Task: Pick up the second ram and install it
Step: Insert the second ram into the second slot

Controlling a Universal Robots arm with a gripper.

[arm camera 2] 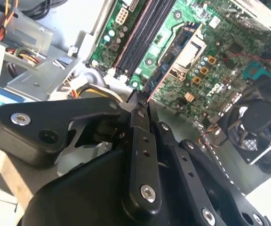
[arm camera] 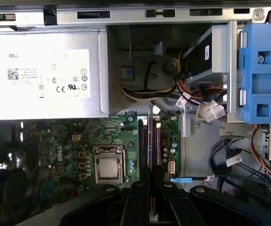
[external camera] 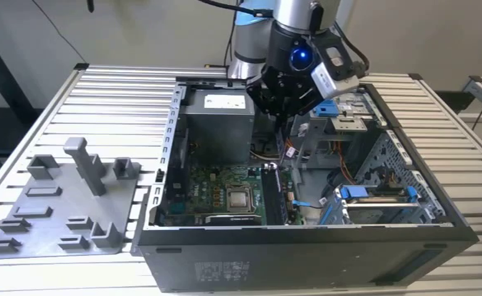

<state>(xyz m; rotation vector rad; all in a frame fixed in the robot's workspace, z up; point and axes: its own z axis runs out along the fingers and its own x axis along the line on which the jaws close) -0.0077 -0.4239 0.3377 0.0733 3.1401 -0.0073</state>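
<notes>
Hanging over the open computer case (external camera: 307,259), the gripper (external camera: 282,114) is what I watch first. In the second wrist view I see its fingers (arm camera 2: 142,136) drawn almost together, pinching one end of the second ram (arm camera 2: 173,52). The stick is thin and bluish with a pale label. It reaches away from the fingertips out over the motherboard (arm camera 2: 211,70) and is clear of the board.

From where I sit, the stick lies roughly in line with the long black memory slots (arm camera 2: 140,37), just beside them. I cannot tell whether its edge is over a slot.

In the first wrist view the gripper (arm camera: 150,188) is above those same slots (arm camera: 145,141), which run along the motherboard's edge. The processor socket (arm camera: 108,167) is on one side of them and the power supply (arm camera: 46,80) is against the case wall.

The case lies on its side on the slatted table (external camera: 117,98). It takes up the middle of the table and reaches toward the edge on the exterior view's right. The grey tray (external camera: 60,209) rests near the table's edge on the exterior view's left, just beside the case.
</notes>
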